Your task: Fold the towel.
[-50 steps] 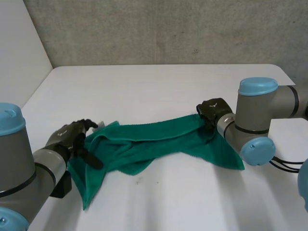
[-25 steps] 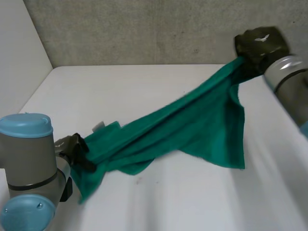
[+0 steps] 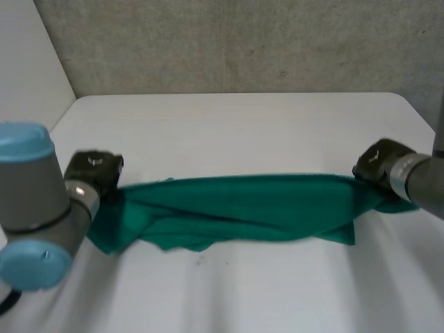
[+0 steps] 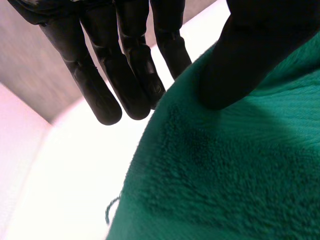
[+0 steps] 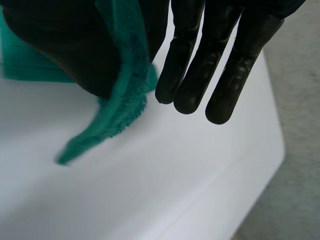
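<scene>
The green towel (image 3: 243, 208) is stretched between the two hands as a long, loosely bunched band, its lower folds resting on the white surface (image 3: 243, 118). The left hand (image 3: 94, 172) pinches one end, with the thumb pressed onto the terry against straight fingers. The right hand (image 3: 380, 163) nips the edge of the other end between thumb and one finger (the other fingers stand straight). I judge this the spreading step. Next the band needs laying out flat, both pinches kept, before any fold.
</scene>
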Controlling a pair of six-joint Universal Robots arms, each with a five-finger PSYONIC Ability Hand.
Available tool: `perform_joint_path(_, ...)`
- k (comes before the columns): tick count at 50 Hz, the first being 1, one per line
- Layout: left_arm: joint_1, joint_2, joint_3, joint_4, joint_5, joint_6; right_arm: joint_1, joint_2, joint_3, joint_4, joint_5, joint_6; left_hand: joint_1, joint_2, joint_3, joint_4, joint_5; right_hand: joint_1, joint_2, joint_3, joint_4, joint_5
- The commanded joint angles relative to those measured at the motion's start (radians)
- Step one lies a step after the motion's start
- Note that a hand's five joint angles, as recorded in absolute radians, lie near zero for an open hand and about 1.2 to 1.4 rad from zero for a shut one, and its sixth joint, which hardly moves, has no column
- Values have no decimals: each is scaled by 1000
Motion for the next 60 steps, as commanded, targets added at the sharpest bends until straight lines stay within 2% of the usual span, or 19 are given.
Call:
perform_joint_path(1, 23, -110, 323, 37, 1, 248, 11, 130, -370, -102, 17, 66, 249, 203, 208, 205, 283, 418, 223, 219, 208, 230)
perform_joint_path(3, 23, -137, 458, 97, 10, 258, 20, 158, -532, -190, 17, 140, 249, 203, 208, 205, 283, 418, 223, 219, 208, 230)
perform_joint_path(5, 18, -137, 570, 195, 36, 262, 21, 162, -582, -227, 18, 169, 249, 203, 208, 205, 283, 418, 223, 219, 208, 230)
perform_joint_path(7, 17, -124, 621, 287, 61, 255, 17, 167, -717, -414, 18, 293, 249, 203, 208, 205, 283, 418, 223, 219, 208, 230)
perform_joint_path(10, 12, -55, 641, 463, 87, 244, 14, 147, -710, -582, 21, 365, 249, 203, 208, 205, 283, 418, 223, 219, 208, 230)
perform_joint_path(15, 9, 27, 572, 591, 52, 209, 14, -1, -528, -846, 21, 404, 249, 203, 208, 205, 283, 418, 223, 219, 208, 230)
perform_joint_path(18, 18, 50, 485, 602, 27, 160, 14, -51, -436, -854, 9, 406, 249, 203, 208, 205, 283, 418, 223, 219, 208, 230)
perform_joint_path(26, 52, 96, 206, 596, 47, 51, 9, -72, -176, -803, -34, 415, 249, 203, 208, 205, 283, 418, 223, 219, 208, 230)
perform_joint_path(27, 54, 94, 141, 599, 54, 44, 8, -75, -90, -789, -48, 415, 249, 203, 208, 205, 283, 418, 223, 219, 208, 230)
perform_joint_path(32, 54, 65, -23, 609, 88, 44, 12, -72, 67, -777, -89, 415, 249, 203, 208, 205, 283, 418, 223, 219, 208, 230)
perform_joint_path(36, 51, -31, -115, 617, 99, 55, 9, -51, 125, -763, -127, 404, 249, 203, 208, 205, 283, 418, 223, 219, 208, 230)
perform_joint_path(38, 51, -62, -140, 616, 101, 60, 8, 9, 135, -731, -152, 396, 249, 203, 208, 205, 283, 418, 223, 219, 208, 230)
perform_joint_path(42, 52, -87, -194, 596, 98, 78, 8, 109, 111, -618, -155, 357, 249, 203, 208, 205, 283, 418, 223, 219, 208, 230)
perform_joint_path(46, 60, -62, -256, 519, 97, 142, -12, 90, 117, -420, -149, 246, 249, 203, 208, 205, 283, 418, 223, 219, 208, 230)
perform_joint_path(50, 80, 46, -315, 332, 87, 265, -66, 17, 183, -170, -91, 78, 249, 203, 208, 205, 283, 418, 223, 219, 208, 230)
perform_joint_path(52, 90, 123, -352, 173, 85, 342, -75, -17, 221, -108, -68, 30, 249, 203, 208, 205, 283, 418, 223, 219, 208, 230)
perform_joint_path(54, 89, 175, -372, 62, 85, 368, -89, -69, 284, -43, -51, -45, 249, 203, 208, 205, 283, 418, 223, 219, 208, 230)
perform_joint_path(55, 89, 236, -384, -41, 91, 380, -95, -87, 302, -30, -49, -71, 249, 203, 208, 205, 283, 418, 223, 219, 208, 230)
perform_joint_path(60, 78, 376, -398, -214, 111, 367, -133, -160, 372, -18, -45, -167, 249, 203, 208, 205, 283, 418, 223, 219, 208, 230)
